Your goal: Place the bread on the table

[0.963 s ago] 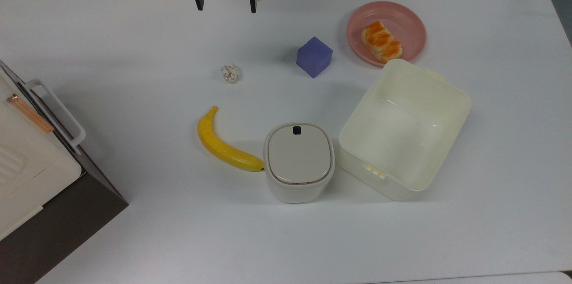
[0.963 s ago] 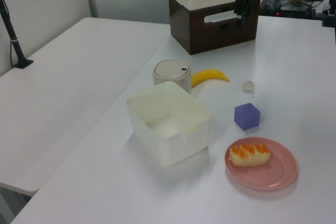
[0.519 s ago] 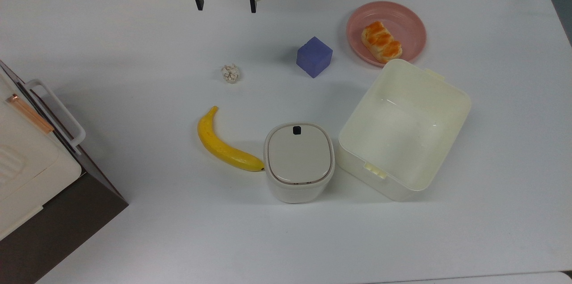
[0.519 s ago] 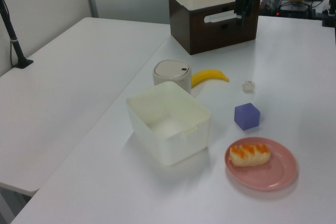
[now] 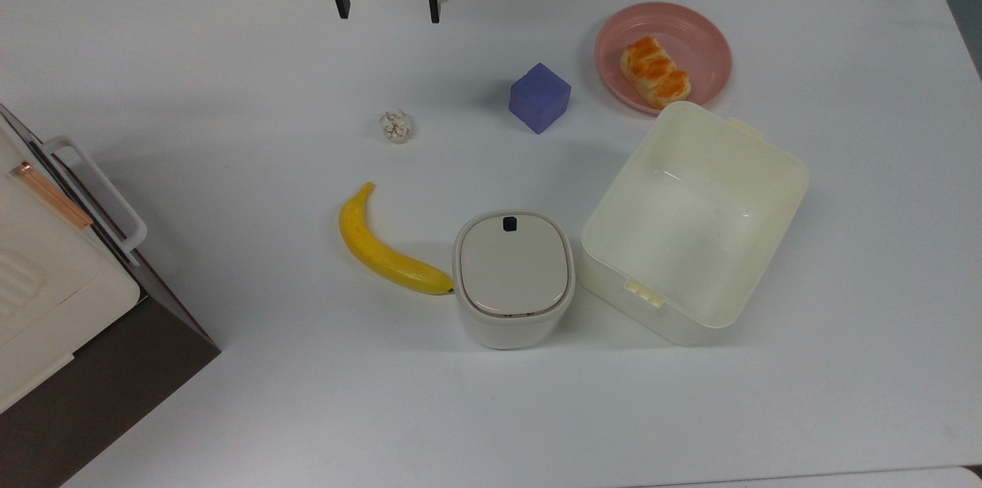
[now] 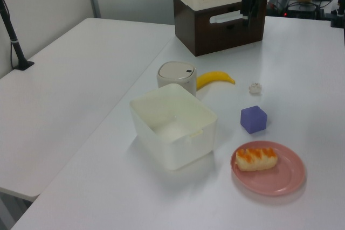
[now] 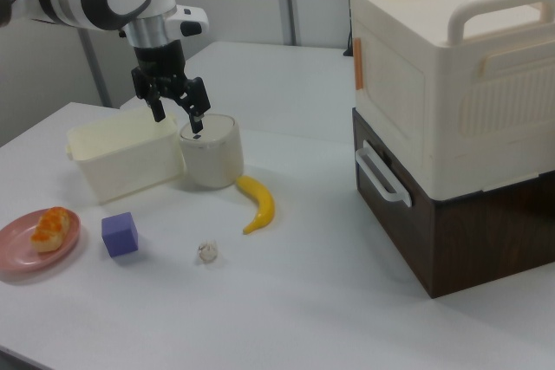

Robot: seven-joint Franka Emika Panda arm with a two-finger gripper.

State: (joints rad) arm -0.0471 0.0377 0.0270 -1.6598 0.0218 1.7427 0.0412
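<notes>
The bread [image 5: 654, 71] [image 6: 256, 158] [image 7: 49, 223], a small bun with an orange-brown ridged top, lies on a round pink plate [image 5: 706, 43] [image 6: 285, 179] [image 7: 17, 253] at the top view's upper right. The white table [image 5: 192, 74] [image 6: 81, 95] [image 7: 329, 301] carries everything. My black gripper [image 5: 387, 11] [image 7: 178, 116] hangs open and empty above the table's far edge in the top view, well to the left of the plate. In the left view the gripper [image 6: 247, 14] shows in front of the brown box.
A purple cube [image 5: 539, 97] sits left of the plate, a whitish knobbly ball [image 5: 396, 126] further left. A banana [image 5: 383, 250], a lidded round container [image 5: 513, 277] and an open cream tub [image 5: 694, 219] lie nearer. A brown-and-cream box [image 5: 54, 296] [image 7: 451, 119] stands at the top view's left edge.
</notes>
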